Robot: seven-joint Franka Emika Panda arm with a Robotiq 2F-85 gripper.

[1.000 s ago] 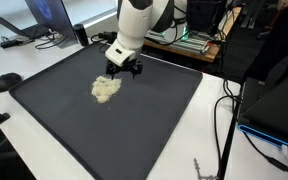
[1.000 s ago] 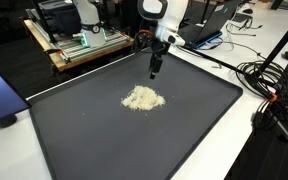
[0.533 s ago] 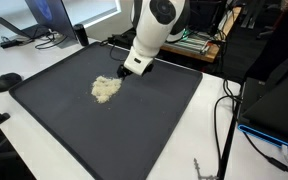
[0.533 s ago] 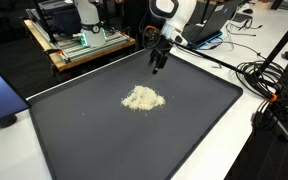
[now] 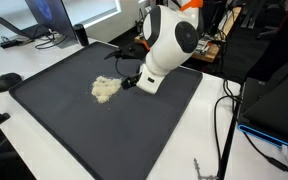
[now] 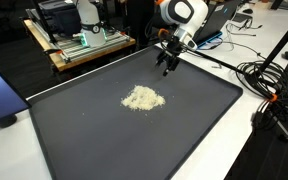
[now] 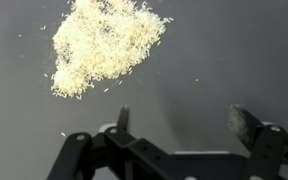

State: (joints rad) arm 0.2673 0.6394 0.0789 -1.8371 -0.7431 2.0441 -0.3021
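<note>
A loose pile of pale rice-like grains lies on a large dark mat. My gripper hangs above the mat, off to one side of the pile, tilted, near the mat's far edge. Its two fingers stand wide apart with nothing between them. In the wrist view the pile sits at upper left, ahead of the left fingertip; a few stray grains lie around it. In an exterior view the arm's white body hides most of the gripper.
A white table carries the mat. A laptop and cables stand at the back, a wooden rack with equipment behind the mat, and more cables and a blue device off to the side.
The arm has swung away from the grain pile, sideways over the mat, and tilted over. The jaws stayed wide open. The pile has not moved.
</note>
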